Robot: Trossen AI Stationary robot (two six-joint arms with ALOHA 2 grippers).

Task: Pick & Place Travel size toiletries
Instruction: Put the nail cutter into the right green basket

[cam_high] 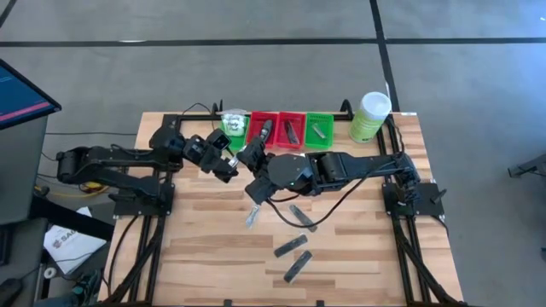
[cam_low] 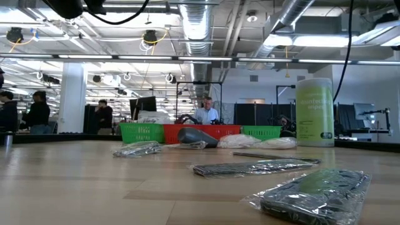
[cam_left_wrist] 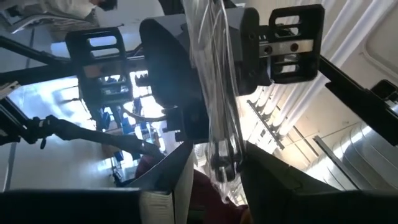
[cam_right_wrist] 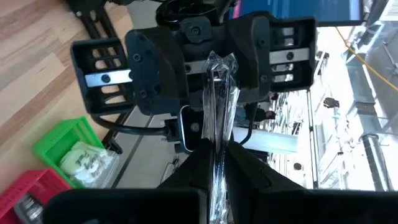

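Clear-wrapped packet point(cam_right_wrist: 219, 112) is held by the right tool alone above the bench point(cam_high: 205, 247), just in front of the tray row. Right tool point(cam_right_wrist: 216, 163) is clenched on one end of it; left tool point(cam_left_wrist: 214, 165) is still part open around the opposite end. Both meet near the green tray point(cam_high: 232, 124) at the row's left end. Other wrapped dark bars point(cam_high: 290, 246) lie loose on the wood nearer the front. Pale green canister point(cam_high: 369, 117) stands at the back right.
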